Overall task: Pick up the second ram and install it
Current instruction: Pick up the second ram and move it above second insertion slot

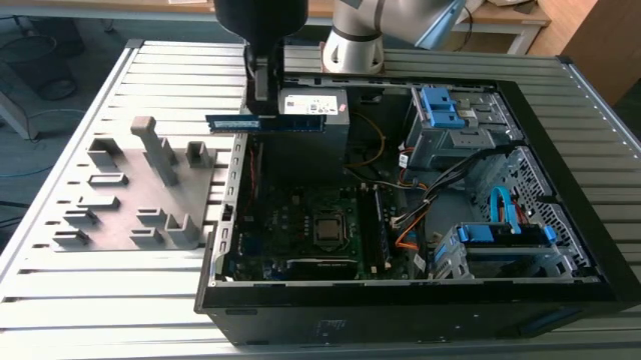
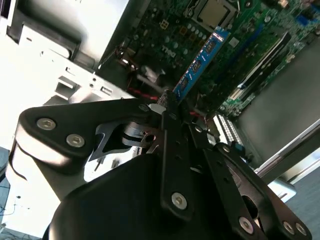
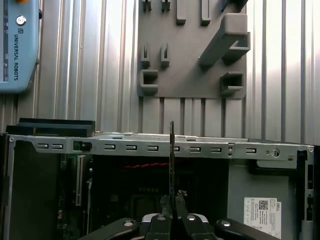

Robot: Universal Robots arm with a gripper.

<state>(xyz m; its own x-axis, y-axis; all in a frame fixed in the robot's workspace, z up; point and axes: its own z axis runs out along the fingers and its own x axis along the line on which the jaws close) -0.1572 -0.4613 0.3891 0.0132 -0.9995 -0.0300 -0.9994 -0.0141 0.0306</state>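
One thin, flat second ram (image 1: 293, 124) sits clamped in black gripper (image 1: 263, 111).

We saw a slatted metal table (image 1: 100, 300) carrying an open black computer case (image 1: 401, 311), set toward the table's edge at the exterior view's right. Inside the case lay a green motherboard (image 1: 290, 217) with its processor (image 1: 328, 229) near the middle. A silver power supply (image 1: 315, 101) sat at the far end. There were two drive holders: a blue drive bracket (image 1: 440, 105) far back and another blue bracket (image 1: 501, 234) nearer the front. Just beside the case, toward the table's opposite edge, a grey fixture plate (image 1: 125, 196) lay flat, its blocks upright.
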